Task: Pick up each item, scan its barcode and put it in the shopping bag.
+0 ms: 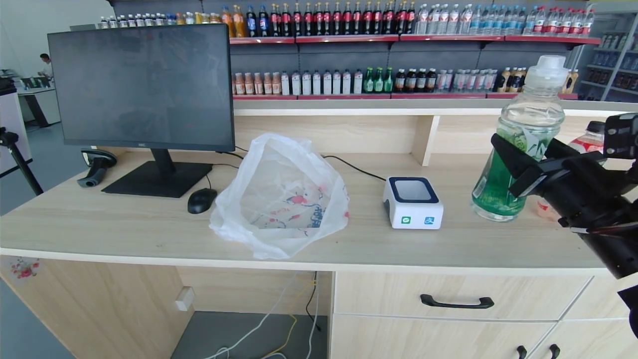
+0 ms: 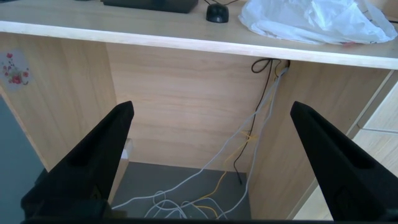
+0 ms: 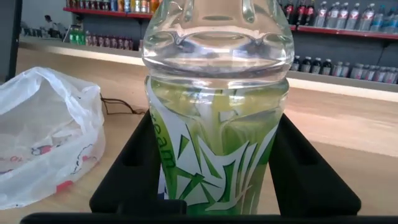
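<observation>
The bottle (image 1: 523, 114) stands on the table (image 1: 99, 224) just beside the scanner (image 1: 412, 202), on the side away from the shopping bag (image 1: 281, 197), which lies slumped and open-mouthed on the scanner's other side. The right gripper (image 3: 217, 193) is clamped on the bottle, one finger against each flank of the green label at mid-height. Whether the base is touching the table or barely off it cannot be told. The bottle looks nearly full, so it will likely feel heavy for its size and swing its weight low if tilted. The clear plastic wall is smooth and thin, apt to slip or dent under a hard squeeze. The labelled waist seems the soundest hold, leaving the label's other faces free to turn toward the scanner's window. A second bottle (image 1: 588, 144) with a red label stands farther from the scanner, behind the arm. The left gripper (image 2: 211, 155) hangs wide open below the table edge, holding nothing.
</observation>
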You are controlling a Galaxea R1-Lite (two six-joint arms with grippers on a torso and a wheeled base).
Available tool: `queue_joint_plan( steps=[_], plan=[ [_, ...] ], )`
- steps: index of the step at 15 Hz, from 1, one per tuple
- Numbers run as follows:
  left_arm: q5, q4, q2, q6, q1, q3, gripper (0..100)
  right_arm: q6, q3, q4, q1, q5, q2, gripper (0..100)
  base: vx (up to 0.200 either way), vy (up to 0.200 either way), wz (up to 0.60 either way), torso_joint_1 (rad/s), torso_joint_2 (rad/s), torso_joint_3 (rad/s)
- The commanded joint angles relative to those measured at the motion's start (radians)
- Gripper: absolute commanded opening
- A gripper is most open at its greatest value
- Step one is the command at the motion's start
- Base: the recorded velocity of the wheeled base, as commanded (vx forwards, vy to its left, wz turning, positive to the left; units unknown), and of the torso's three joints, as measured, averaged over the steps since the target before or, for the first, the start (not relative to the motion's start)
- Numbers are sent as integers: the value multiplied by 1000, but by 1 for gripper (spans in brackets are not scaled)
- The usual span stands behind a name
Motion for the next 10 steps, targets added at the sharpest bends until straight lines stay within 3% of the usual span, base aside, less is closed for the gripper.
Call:
queue_joint_plan(
  steps=[1, 3, 10],
  plan=[
    [0, 0, 0, 0, 0, 0, 100, -3, -43, 4, 91, -83, 43, 0, 0, 0, 0, 0, 0, 0],
    [0, 0, 0, 0, 1, 0, 100, 7, -29, 4, 136, -120, 51, 0, 0, 0, 0, 0, 0, 0],
    [0, 0, 0, 1, 0, 0, 100, 9, -41, 4, 18, -120, 43, 0, 0, 0, 0, 0, 0, 0]
  ],
)
